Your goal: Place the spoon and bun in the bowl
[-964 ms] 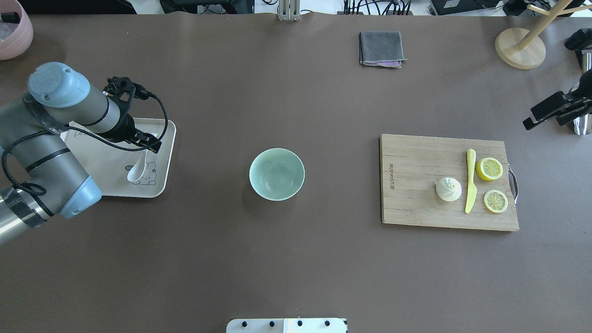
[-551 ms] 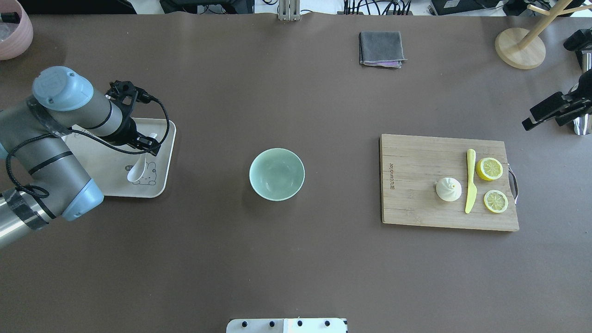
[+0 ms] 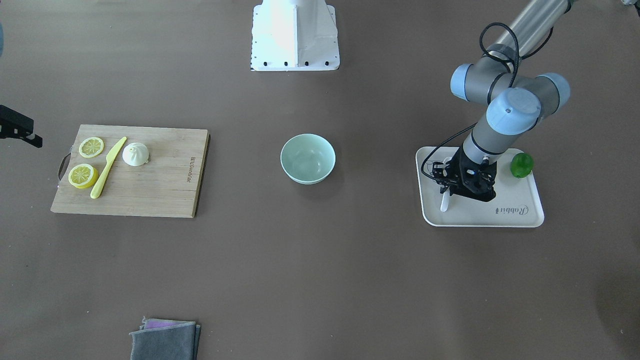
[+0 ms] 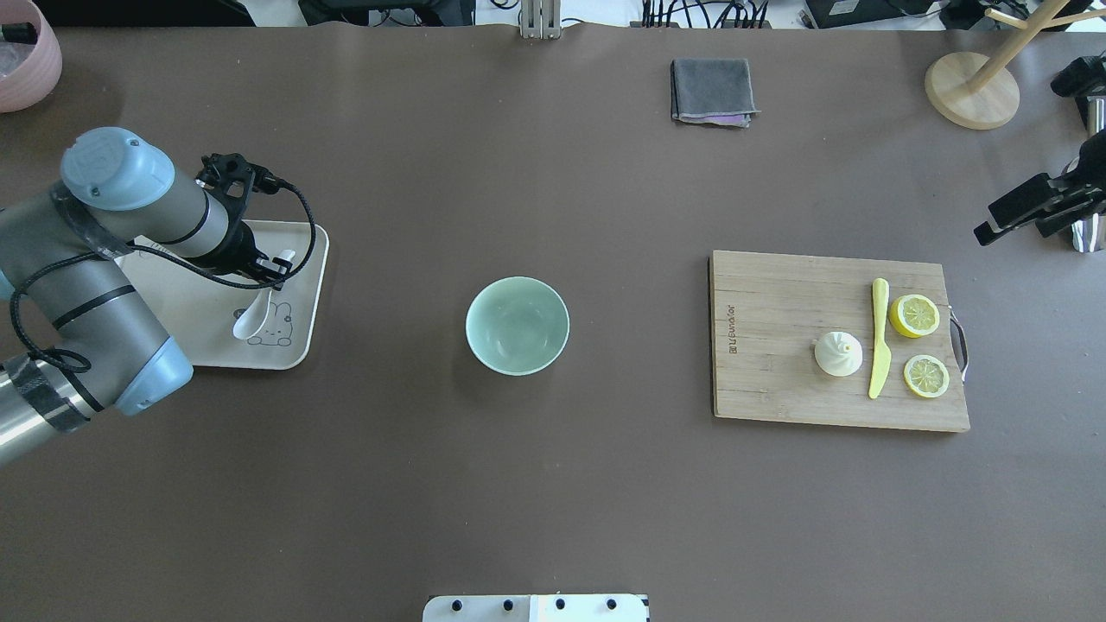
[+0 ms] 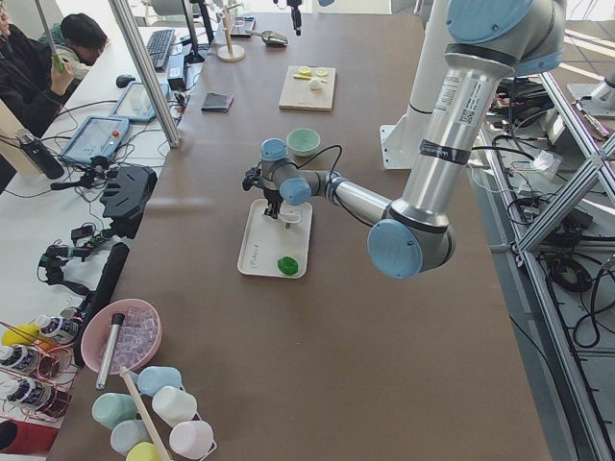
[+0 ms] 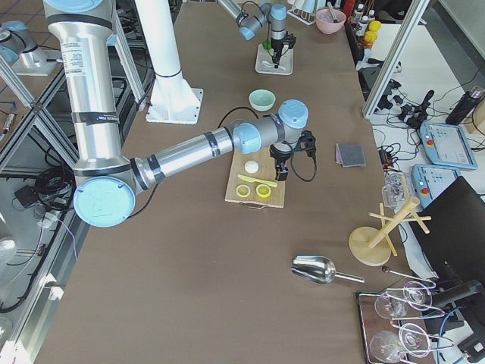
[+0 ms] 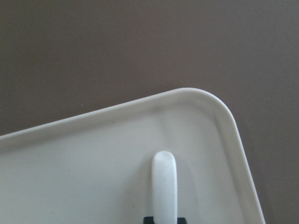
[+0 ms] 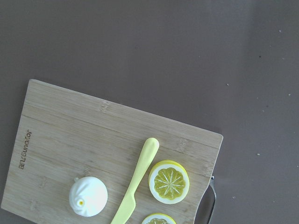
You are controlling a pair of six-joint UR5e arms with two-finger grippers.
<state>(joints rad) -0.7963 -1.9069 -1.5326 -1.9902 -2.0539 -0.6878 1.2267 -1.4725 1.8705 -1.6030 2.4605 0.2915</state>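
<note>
Spoon [image 4: 250, 322], glossy white, deep-scooped, sits clamped by its handle in left jaws; right jaws gape.

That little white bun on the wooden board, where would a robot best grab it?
Probably from straight above, fingers closing across the round body of the bun, not its pleated tip. It sits free on the cutting board, but the yellow knife lies close on one side, so place the fingers on the two sides clear of it.
</note>
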